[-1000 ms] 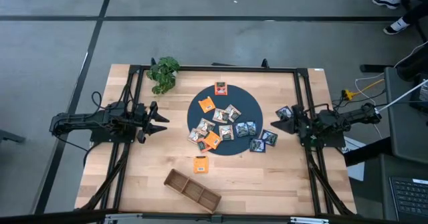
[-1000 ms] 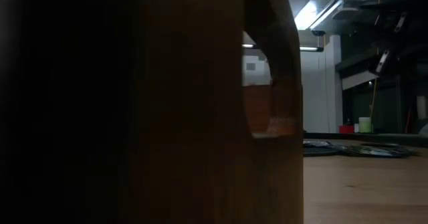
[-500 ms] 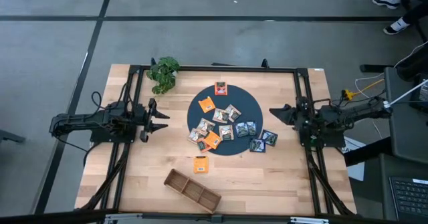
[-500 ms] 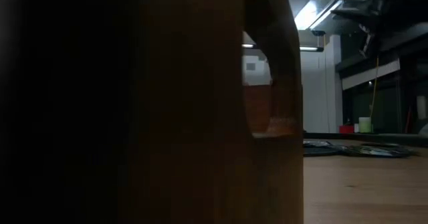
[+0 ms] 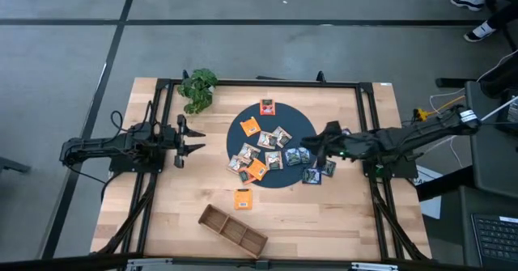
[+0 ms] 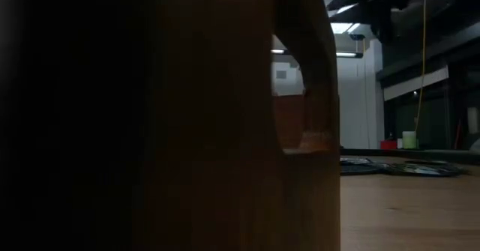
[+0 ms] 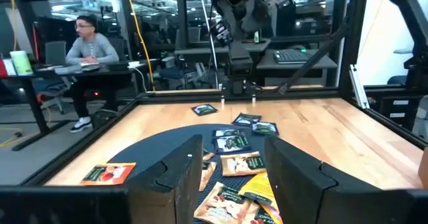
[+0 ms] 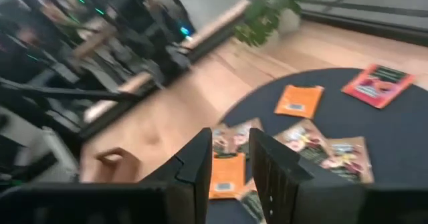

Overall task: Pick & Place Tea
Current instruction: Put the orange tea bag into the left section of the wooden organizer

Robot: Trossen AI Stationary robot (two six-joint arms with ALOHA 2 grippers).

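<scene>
— What is lying in front of you?

— I am looking down on a pale wooden table that is carrying a round dark blue mat at its middle. A long narrow brown compartment tray is lying near the front edge, and a green leafy plant is standing at the far left corner.

— Where is the tea?

— The small flat square tea sachets are lying scattered, most of them on the mat: orange ones, pale ones, and dark ones with blue-green print towards its right rim. One orange sachet is lying alone on the wood between the mat and the tray.

— And your arms?

— I am reaching my right gripper over the mat's right edge, above the dark sachets. Its fingers are standing a little apart, grasping nothing. I am keeping my left gripper at the table's left, well apart from the mat, its fingers spread and empty.
</scene>
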